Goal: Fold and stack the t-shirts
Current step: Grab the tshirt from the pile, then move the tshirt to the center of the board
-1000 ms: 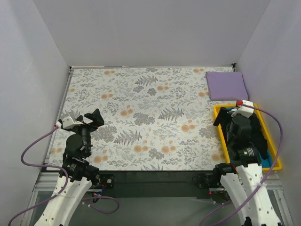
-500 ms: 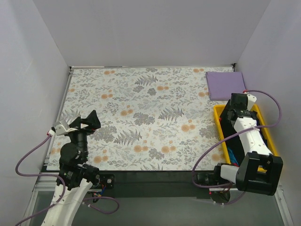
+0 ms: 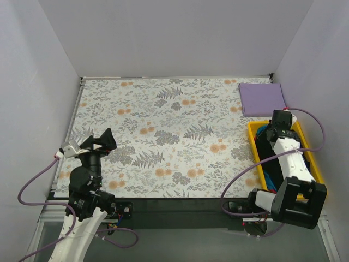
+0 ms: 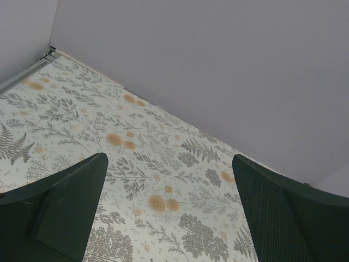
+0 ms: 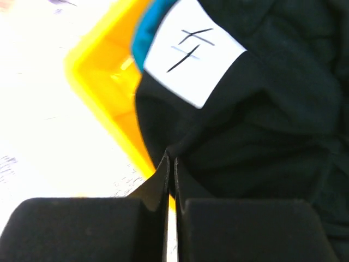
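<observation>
Step in hand: by my reading, drawing the crumpled black cloth t-shirt [image 5: 262,125] out of the yellow plastic tray [image 5: 103,93]
Right fingers [image 5: 163,174]: closed to a sliver, tips on a raised crease of the black shirt, seemingly pinching it
Left fingers [image 4: 76,191]: spread wide, holding nothing, hovering over the near left of the grey-and-orange floral-print cloth [image 3: 174,136] that covers the surface
Black shirt's place: bunched in the tray at the right edge of the surface, lying against a teal blue shirt [image 5: 150,27]; a white label with pen strokes [image 5: 191,52] sits where the two meet
Folded lavender purple shirt [image 3: 263,99]: flat at the far right corner, just beyond the tray
Doing it well: raise the pinch straight up and slowly until the cloth clears the tray wall, then carry it to the middle of the floral cloth, where the left fingers can take a second edge and spread it flat
Watch for: a thin crease slipping free, or the teal shirt dragging along
</observation>
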